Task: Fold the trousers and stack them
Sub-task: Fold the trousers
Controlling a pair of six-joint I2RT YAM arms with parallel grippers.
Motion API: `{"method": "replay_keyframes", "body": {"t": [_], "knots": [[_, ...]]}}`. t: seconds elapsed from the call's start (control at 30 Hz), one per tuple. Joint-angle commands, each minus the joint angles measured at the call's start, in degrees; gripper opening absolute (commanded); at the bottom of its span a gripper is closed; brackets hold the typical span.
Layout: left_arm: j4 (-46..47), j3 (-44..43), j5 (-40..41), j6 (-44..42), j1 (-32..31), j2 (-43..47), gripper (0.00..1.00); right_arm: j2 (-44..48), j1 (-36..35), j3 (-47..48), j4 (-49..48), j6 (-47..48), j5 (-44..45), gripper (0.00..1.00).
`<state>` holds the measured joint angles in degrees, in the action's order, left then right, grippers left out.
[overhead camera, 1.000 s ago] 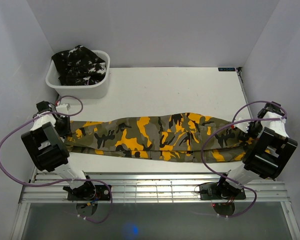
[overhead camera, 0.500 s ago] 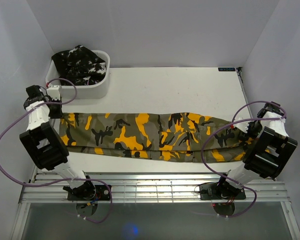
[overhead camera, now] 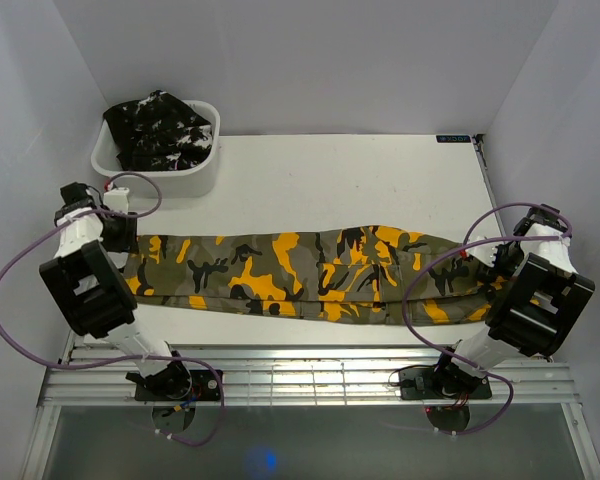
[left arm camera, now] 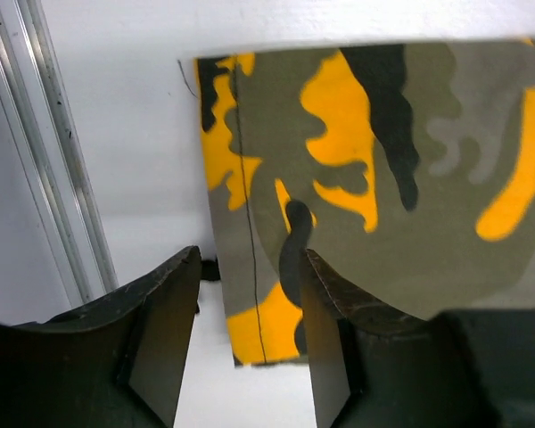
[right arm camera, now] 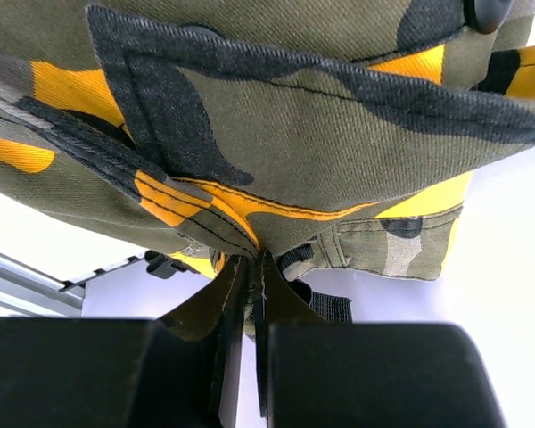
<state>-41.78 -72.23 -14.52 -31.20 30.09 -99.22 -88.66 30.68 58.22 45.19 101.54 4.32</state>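
Note:
The olive-grey trousers [overhead camera: 300, 272] with orange-yellow and black patches lie stretched in a long band across the table, leg ends at the left. My left gripper [overhead camera: 128, 232] stands open over the leg hem. In the left wrist view the hem [left arm camera: 250, 294] lies flat on the table between the spread fingers [left arm camera: 165, 321], and the cloth [left arm camera: 383, 178] runs off to the right. My right gripper [overhead camera: 500, 262] is shut on the waist end, with a fold of cloth [right arm camera: 294, 116] pinched at the tips [right arm camera: 254, 259]. The black trousers with white flecks [overhead camera: 160, 130] are heaped in the tub.
The white plastic tub [overhead camera: 195, 172] stands at the back left, close behind the left arm. A ribbed aluminium rail [overhead camera: 300, 375] runs along the table's near edge. White walls enclose the left, right and back sides. Purple cables loop from both arms.
The left gripper drew the leg end toward the back, then opened and let go of the hem. The right gripper stayed shut in place.

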Motion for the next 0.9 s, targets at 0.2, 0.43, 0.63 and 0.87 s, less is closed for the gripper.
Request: {"method": "replay_keyframes", "body": {"t": [0.2,0.43,0.63,0.87], "knots": [[-10.87,6.04,-2.0,-17.07,2.69,11.52,0.51,1.65,0.0,-1.96,0.34,0.07,-1.68,0.08],[-8.77,6.31,-3.49,-7.66,7.7,6.5,0.5,2.53,0.0,-3.28,-1.07,-1.34,-2.91,0.08],[-5.42,8.24,-3.67,-3.96,9.2,5.0,0.48,2.7,0.0,-1.44,0.42,-2.4,-3.7,0.08],[-5.5,8.68,-6.11,-0.97,10.87,3.32,0.49,3.23,0.0,-1.09,0.95,-2.4,-5.72,0.08]]}}
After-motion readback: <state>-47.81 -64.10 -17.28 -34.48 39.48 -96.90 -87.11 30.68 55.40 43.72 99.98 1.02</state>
